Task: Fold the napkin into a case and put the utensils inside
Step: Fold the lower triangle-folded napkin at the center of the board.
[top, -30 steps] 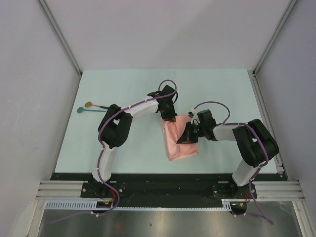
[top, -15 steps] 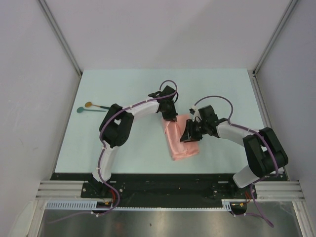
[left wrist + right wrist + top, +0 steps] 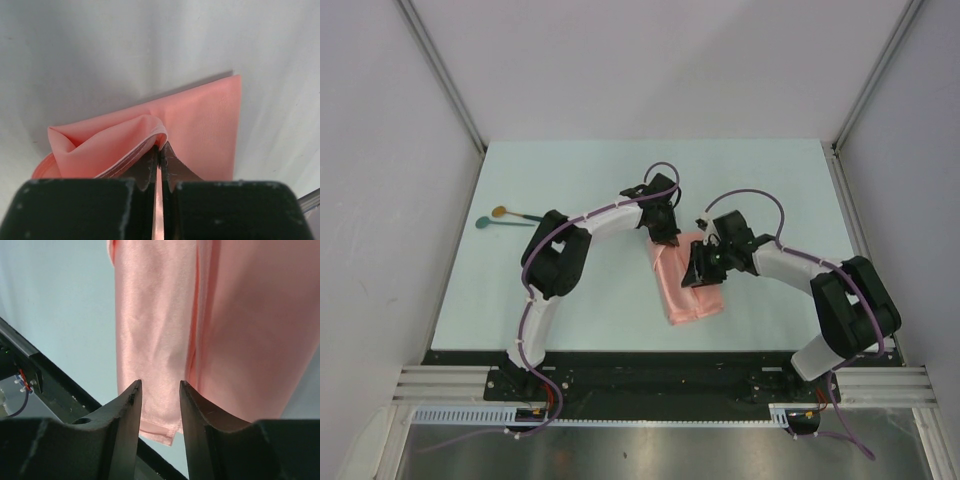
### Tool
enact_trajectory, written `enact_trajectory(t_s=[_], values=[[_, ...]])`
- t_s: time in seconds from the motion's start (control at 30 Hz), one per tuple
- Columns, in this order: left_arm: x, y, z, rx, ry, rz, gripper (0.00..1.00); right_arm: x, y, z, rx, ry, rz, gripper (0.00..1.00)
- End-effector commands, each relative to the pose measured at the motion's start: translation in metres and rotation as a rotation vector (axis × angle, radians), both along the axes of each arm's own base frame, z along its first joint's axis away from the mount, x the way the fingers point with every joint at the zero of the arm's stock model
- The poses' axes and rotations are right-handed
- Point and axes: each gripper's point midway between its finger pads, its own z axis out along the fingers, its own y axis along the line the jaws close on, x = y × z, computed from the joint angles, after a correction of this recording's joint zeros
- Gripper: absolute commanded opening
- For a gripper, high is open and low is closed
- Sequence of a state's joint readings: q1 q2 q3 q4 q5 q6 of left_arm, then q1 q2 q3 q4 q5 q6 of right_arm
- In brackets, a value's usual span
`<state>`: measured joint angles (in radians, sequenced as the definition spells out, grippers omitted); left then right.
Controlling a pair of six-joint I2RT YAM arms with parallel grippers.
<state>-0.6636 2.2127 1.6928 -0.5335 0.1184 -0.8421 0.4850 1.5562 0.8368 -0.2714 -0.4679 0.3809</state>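
On the worktop (image 3: pixel 770 180), left hand (image 3: pixel 160 152) pinches the limp, likely slippery napkin (image 3: pixel 690 295) by its edge; right hand (image 3: pixel 160 385) released.

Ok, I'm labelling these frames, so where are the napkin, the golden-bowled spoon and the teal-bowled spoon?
napkin (image 3: pixel 692 298): top view, on its bare near half.
golden-bowled spoon (image 3: pixel 499 211): top view, on its bowl.
teal-bowled spoon (image 3: pixel 482 223): top view, on its bowl.

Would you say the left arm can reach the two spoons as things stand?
Probably, once freed: the spoons lie uncovered to its left, nothing in between, but the left gripper is shut on the napkin and must let go first.
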Motion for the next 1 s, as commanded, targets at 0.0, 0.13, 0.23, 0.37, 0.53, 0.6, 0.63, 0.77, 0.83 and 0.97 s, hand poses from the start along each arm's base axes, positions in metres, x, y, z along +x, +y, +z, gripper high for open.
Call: enact_trajectory(t_s=[0.0, 0.13, 0.23, 0.37, 0.53, 0.6, 0.63, 0.77, 0.83, 0.97], values=[[0.007, -0.009, 0.018, -0.038, -0.047, -0.05, 0.02, 0.017, -0.009, -0.004, -0.021, -0.041, -0.012, 0.42], [0.003, -0.006, 0.016, -0.022, -0.048, -0.082, 0.02, 0.014, -0.007, -0.012, -0.015, -0.028, 0.015, 0.45], [0.001, -0.006, 0.013, -0.02, -0.041, -0.092, 0.02, 0.014, -0.001, -0.016, 0.011, -0.009, 0.014, 0.44], [-0.001, -0.007, 0.012, -0.028, -0.036, -0.11, 0.01, 0.008, 0.007, -0.019, 0.041, 0.016, 0.02, 0.38], [0.0, -0.005, 0.014, -0.01, -0.052, -0.122, 0.01, 0.001, 0.015, -0.02, 0.08, 0.044, 0.026, 0.12], [0.001, -0.005, 0.013, -0.008, -0.052, -0.125, 0.02, -0.002, 0.017, -0.022, 0.096, 0.059, 0.02, 0.05], [0.001, -0.005, 0.013, -0.008, -0.05, -0.124, 0.02, -0.003, 0.018, -0.023, 0.101, 0.062, 0.02, 0.05], [0.001, -0.009, 0.008, -0.017, -0.036, -0.131, 0.02, -0.001, 0.014, -0.028, 0.076, 0.064, 0.01, 0.08], [0.001, -0.008, 0.005, -0.01, -0.033, -0.13, 0.02, 0.003, 0.01, -0.023, 0.054, 0.042, -0.002, 0.11], [0.003, -0.009, 0.005, -0.01, -0.039, -0.128, 0.02, 0.01, 0.003, -0.009, -0.008, -0.014, -0.009, 0.24]])
